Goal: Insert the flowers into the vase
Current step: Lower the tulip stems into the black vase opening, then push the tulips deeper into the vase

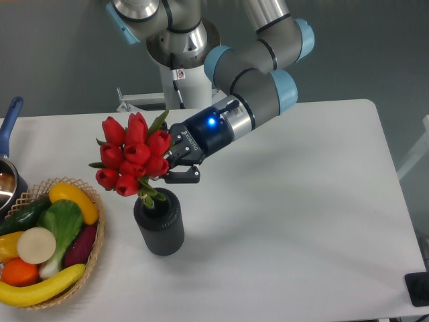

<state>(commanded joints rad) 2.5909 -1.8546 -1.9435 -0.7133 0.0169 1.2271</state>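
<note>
The red tulips with green leaves stand tilted to the left, their stems down in the mouth of the dark grey ribbed vase. The vase stands upright on the white table, left of centre. My gripper is just right of the flower heads, above the vase's right rim. Its two fingers are closed on the stems of the bunch.
A wicker basket with fruit and vegetables stands at the left front, close to the vase. A pot with a blue handle is at the left edge. The robot base is at the back.
</note>
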